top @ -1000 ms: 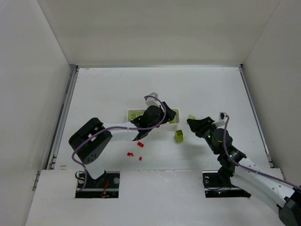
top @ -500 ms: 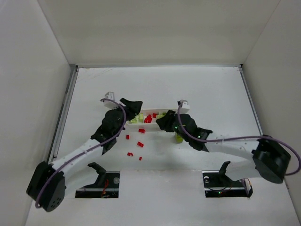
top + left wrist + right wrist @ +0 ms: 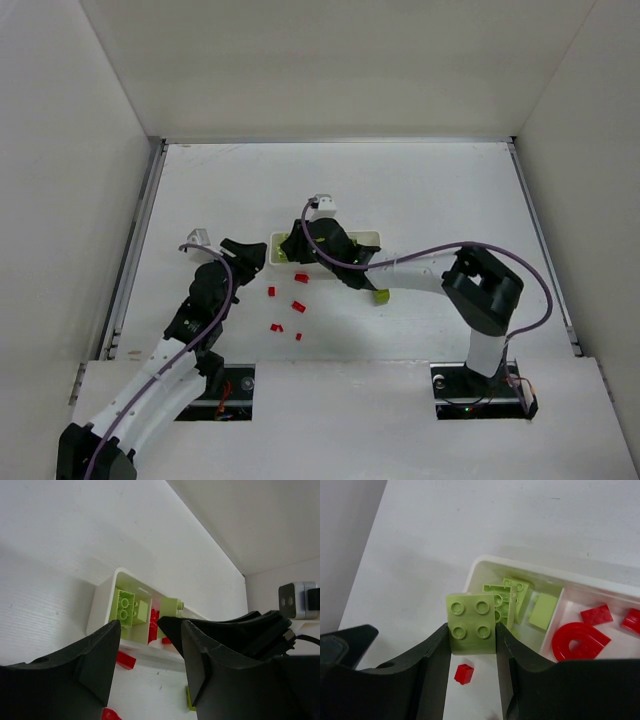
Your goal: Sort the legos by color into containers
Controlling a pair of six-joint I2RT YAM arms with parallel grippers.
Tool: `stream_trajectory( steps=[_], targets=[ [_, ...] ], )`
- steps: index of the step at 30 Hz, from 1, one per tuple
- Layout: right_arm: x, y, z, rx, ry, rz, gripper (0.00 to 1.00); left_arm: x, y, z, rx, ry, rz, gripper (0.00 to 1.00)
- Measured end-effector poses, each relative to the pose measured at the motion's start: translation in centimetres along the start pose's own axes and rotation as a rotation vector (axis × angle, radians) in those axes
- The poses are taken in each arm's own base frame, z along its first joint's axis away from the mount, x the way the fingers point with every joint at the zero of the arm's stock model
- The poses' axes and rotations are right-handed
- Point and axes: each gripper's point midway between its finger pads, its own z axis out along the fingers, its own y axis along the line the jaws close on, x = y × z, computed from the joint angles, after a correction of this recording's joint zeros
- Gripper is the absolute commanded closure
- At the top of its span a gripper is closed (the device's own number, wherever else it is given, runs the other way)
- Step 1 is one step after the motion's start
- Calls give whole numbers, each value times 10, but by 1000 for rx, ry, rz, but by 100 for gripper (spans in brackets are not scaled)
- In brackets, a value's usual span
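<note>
Reaching far leftward, the right gripper (image 3: 472,639) pinches a green brick (image 3: 471,630) at the tray's (image 3: 485,562) left end; the left gripper (image 3: 140,626) gapes nearby.

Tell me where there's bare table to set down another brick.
Bare: the table behind the tray, and the right side past the loose green brick. Crowded: in front of the tray, among the red bricks.

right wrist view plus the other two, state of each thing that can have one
right pincer: shut on the yellow-green four-stud plastic brick
left pincer: open, empty
yellow-green four-stud plastic brick: held, studs toward the wrist camera
long white plastic tray: upright, yellow-green bricks in its end compartment, red pieces in the next
small red plastic bricks: loose on the table
</note>
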Motion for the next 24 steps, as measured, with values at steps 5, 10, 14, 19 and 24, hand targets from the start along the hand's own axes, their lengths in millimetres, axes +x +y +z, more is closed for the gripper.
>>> stream_trajectory(
  steps=[5, 10, 14, 19, 24],
  targets=[
    [7, 0, 16, 18, 21, -15, 63, 7, 9, -1, -23, 24, 8, 51],
    [18, -8, 23, 45, 49, -25, 54, 9, 11, -2, -25, 30, 10, 51],
    [20, -11, 24, 57, 58, -30, 46, 9, 11, -2, -24, 31, 9, 51],
    [16, -12, 22, 67, 43, -32, 41, 9, 10, -2, -23, 32, 9, 51],
    [-6, -10, -4, 66, -5, -35, 41, 11, 12, -1, -29, 37, 12, 51]
  ],
)
